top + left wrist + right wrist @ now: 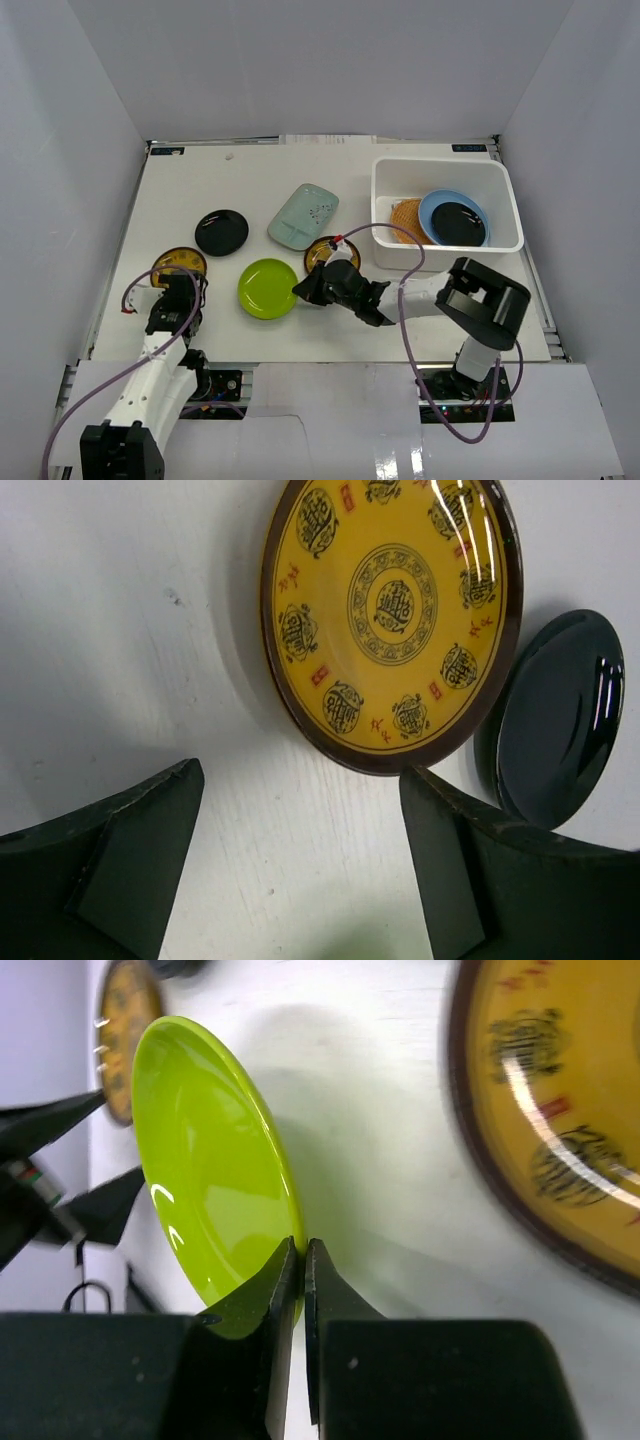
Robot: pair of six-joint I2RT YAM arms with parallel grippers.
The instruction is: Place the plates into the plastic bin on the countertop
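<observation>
**A:** Where is the right gripper (302, 1258)?

**B:** Its jaws are pressed together on the rim of the lime-green round plate (210, 1160). One finger is over the plate's inside and the other is outside it. The plate is held above the flat off-white countertop (200, 180), near the front edge and about midway across.

**A:** And the left gripper (300, 880)?

**B:** It is spread wide and holds nothing. It hangs over bare countertop just short of a dark-rimmed round plate with a gold patterned centre (390, 610). A glossy black round plate (560, 720) lies near that one, farther back.

**A:** What is inside the white rectangular plastic bin (450, 252)?

**B:** The bin sits at the far right of the countertop. It holds a woven tan round plate (405, 215), with a big light-blue round plate (432, 210) beside and partly over it. A smaller black plate (458, 222) rests on the blue one.

**A:** Which other plates are out on the countertop?

**B:** A pale grey-green rounded-rectangular dish (303, 216) lies between the black plate and the bin. A second gold-centred plate (560, 1130) lies near the green one, not touching it, partly hidden under the right arm.
</observation>
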